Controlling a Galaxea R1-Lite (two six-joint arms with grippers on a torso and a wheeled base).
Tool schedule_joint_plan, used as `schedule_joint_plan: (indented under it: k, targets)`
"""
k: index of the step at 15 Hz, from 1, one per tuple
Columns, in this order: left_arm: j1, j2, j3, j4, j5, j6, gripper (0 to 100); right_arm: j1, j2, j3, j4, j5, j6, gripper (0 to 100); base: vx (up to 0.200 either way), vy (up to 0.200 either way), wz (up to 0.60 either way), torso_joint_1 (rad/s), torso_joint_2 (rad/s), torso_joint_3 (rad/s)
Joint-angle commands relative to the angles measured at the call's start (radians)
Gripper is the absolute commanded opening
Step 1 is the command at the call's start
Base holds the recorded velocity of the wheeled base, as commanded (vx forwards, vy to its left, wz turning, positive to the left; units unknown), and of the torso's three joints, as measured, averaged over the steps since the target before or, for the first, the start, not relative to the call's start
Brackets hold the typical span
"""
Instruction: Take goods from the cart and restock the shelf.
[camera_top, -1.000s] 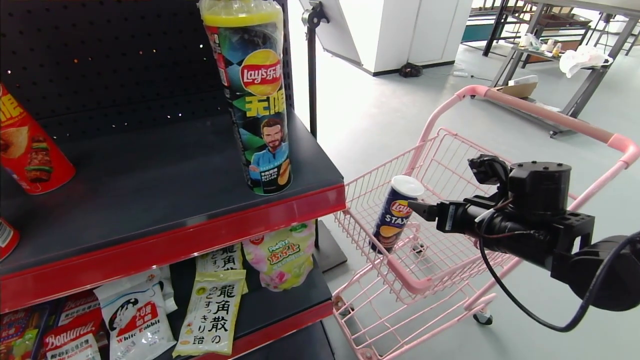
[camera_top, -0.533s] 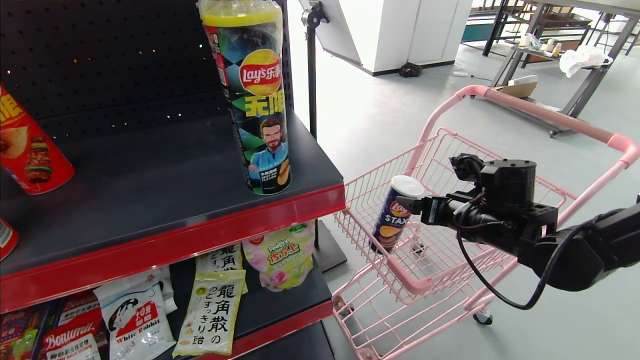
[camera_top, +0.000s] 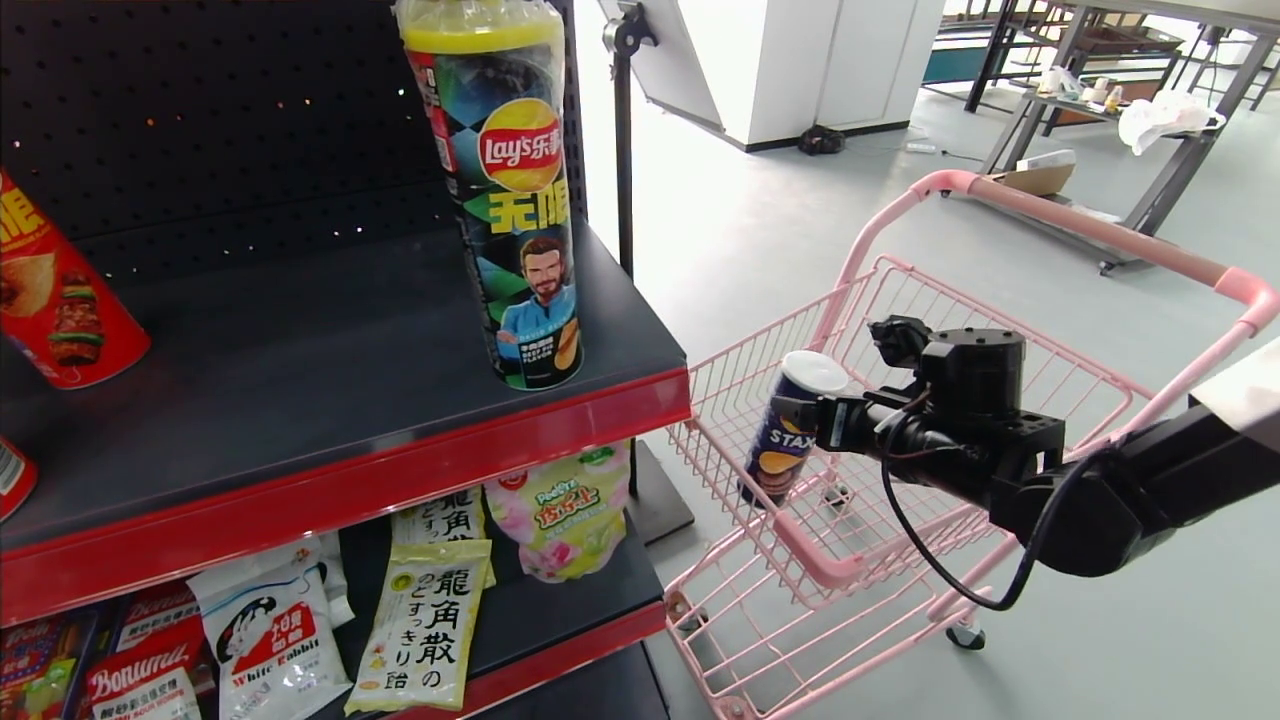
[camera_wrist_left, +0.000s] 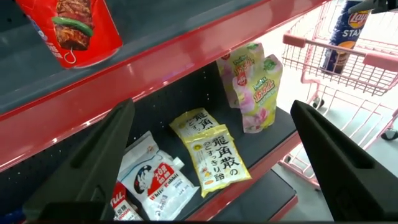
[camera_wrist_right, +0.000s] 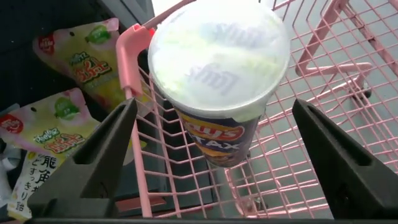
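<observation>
A grey workshop floor with metal benches at the back frames a dark store shelf (camera_top: 350, 470) with a red front edge on the left and a pink wire cart (camera_top: 1000, 200) on the right. On the shelf's upper board, a red chip canister (camera_top: 55, 290) stands at the far left and a tall yellow-lidded chip canister (camera_top: 515, 200) stands upright near the front right corner. Snack bags (camera_top: 430, 620) lie on the board below. In the cart's upper basket, against its shelf-side corner, a dark blue chip canister (camera_top: 790, 430) with a white lid leans slightly.

The pick from the cart appears to be under way, with nothing lifted yet. The next move likely calls for closing squarely on the blue canister's upper body and lifting it clear of the basket wire before swinging over to the open board.

The left gripper (camera_wrist_left: 211, 165) hangs before the lower shelf, its fingers spread wide and empty. The right gripper (camera_wrist_right: 214, 162) is level with the blue canister's top, its fingers wide apart on either side of the lid. Whether either finger touches the canister cannot be told.
</observation>
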Motion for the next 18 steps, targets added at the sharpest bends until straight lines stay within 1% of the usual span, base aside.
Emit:
schedule_joint_plan:
  k: [1, 4, 6, 7, 8, 12, 15, 18]
  targets:
    - [0.002, -0.002, 0.001, 0.001, 0.0, 0.0, 100, 0.013, 0.042, -0.033, -0.002, 0.0, 0.0, 100, 0.0, 0.0, 0.0, 0.0, 0.0, 0.0]
    - [0.002, -0.002, 0.005, 0.001, 0.008, 0.0, 100, 0.022, 0.095, -0.073, -0.004, -0.003, 0.0, 100, 0.0, 0.0, 0.0, 0.0, 0.0, 0.0]
    - [0.004, -0.002, 0.005, 0.001, 0.008, 0.001, 100, 0.02, 0.145, -0.092, -0.035, -0.009, 0.0, 100, 0.0, 0.0, 0.0, 0.0, 0.0, 0.0]
    - [0.004, -0.002, 0.005, 0.001, 0.008, 0.003, 100, 0.017, 0.173, -0.089, -0.071, -0.015, -0.006, 0, 0.0, 0.0, 0.0, 0.0, 0.0, 0.0]
    - [0.004, -0.002, 0.005, 0.001, 0.008, 0.006, 100, 0.017, 0.199, -0.093, -0.133, -0.02, -0.004, 0, 0.0, 0.0, 0.0, 0.0, 0.0, 0.0]
    - [0.004, -0.002, 0.006, 0.001, 0.009, 0.006, 100, 0.016, 0.196, -0.086, -0.139, -0.018, -0.003, 0, 0.0, 0.0, 0.0, 0.0, 0.0, 0.0]
    - [0.004, -0.002, 0.008, 0.001, 0.008, 0.011, 100, 0.017, 0.113, -0.079, -0.13, -0.02, -0.012, 0, 0.0, 0.0, 0.0, 0.0, 0.0, 0.0]
    - [0.004, -0.002, 0.015, -0.001, 0.008, 0.011, 100, 0.002, -0.09, -0.058, -0.038, -0.02, -0.075, 0, 0.0, 0.0, 0.0, 0.0, 0.0, 0.0]
